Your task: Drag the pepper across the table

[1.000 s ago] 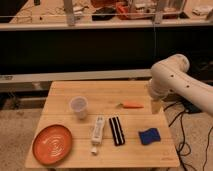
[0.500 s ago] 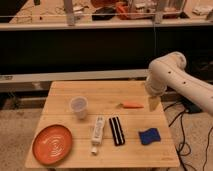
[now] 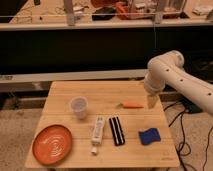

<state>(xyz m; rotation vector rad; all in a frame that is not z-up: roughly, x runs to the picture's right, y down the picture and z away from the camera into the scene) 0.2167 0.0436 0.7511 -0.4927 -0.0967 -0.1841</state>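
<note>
The pepper (image 3: 132, 105), small, orange and slim with a green stem at its left end, lies on the right half of the light wooden table (image 3: 105, 91). My gripper (image 3: 151, 102) hangs off the white arm, pointing down just right of the pepper's tip. It is open and holds nothing. It sits well above the tabletop near the right edge, and it does not touch the pepper.
A clear plastic cup (image 3: 79, 107) stands left of centre. A white tube (image 3: 97, 131) and a black bar (image 3: 116, 130) lie near the front. A blue sponge (image 3: 148, 136) is at front right, an orange plate (image 3: 52, 144) at front left. Cables trail on the floor to the right.
The arm has shifted slightly left, bringing the gripper closer to the pepper's right end. The pepper and the other objects have not moved.
</note>
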